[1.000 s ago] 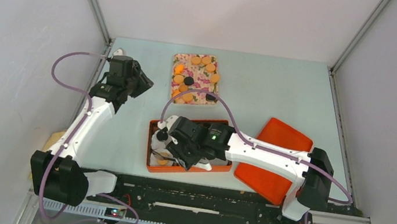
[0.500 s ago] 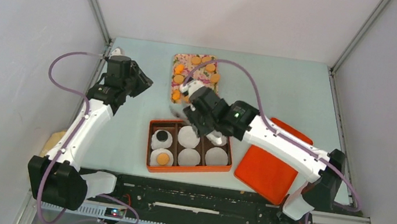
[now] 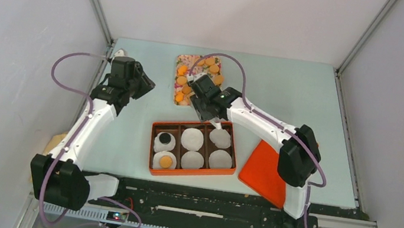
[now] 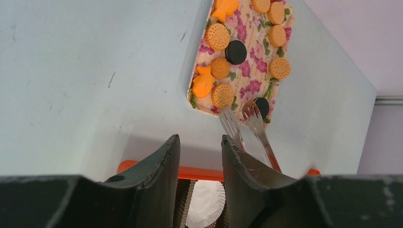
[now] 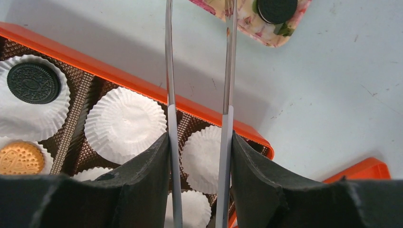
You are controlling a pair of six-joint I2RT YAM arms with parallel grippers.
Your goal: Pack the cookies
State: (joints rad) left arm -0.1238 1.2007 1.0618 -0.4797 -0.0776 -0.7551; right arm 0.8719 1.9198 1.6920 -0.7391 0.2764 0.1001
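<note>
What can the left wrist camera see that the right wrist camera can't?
Only the left wrist view shows the many orange cookies on the flowered tray. Only the right wrist view shows a black cookie and a tan cookie sitting in paper cups. Both show the tongs, the orange box and the tray-corner black cookie.

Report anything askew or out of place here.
The orange lid lies at a slant right of the orange box, not square with it. The cookies all sit on the floral tray or in paper cups.
</note>
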